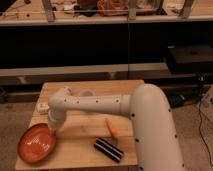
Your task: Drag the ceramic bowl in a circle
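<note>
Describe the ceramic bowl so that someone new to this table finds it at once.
Look at the wooden table, at its near left corner as seen. The ceramic bowl lies there, with the gripper at its right rim. It is wide, round, orange-red, the largest item.

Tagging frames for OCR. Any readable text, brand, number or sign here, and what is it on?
None legible.
The white bottle at the left edge of the table: any print is too blurred to read.
The ceramic bowl: pale markings inside, not readable as letters.
The black object: no label shows.
The pincer, at the bowl's right rim: no marking shows.
</note>
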`<action>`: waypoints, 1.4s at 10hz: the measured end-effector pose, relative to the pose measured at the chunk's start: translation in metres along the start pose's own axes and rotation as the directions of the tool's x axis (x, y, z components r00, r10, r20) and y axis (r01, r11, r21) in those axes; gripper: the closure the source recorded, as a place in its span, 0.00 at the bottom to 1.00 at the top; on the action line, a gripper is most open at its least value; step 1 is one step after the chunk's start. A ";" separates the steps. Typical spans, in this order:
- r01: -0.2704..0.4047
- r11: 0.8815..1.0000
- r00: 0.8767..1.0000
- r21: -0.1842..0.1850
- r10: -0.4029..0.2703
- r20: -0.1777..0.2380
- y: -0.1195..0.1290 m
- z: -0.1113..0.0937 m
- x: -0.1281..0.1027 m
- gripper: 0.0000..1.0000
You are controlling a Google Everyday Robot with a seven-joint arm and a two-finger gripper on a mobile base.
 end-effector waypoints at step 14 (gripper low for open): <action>-0.391 0.919 0.920 -0.046 0.388 -0.057 0.128 -0.062 -0.102 1.00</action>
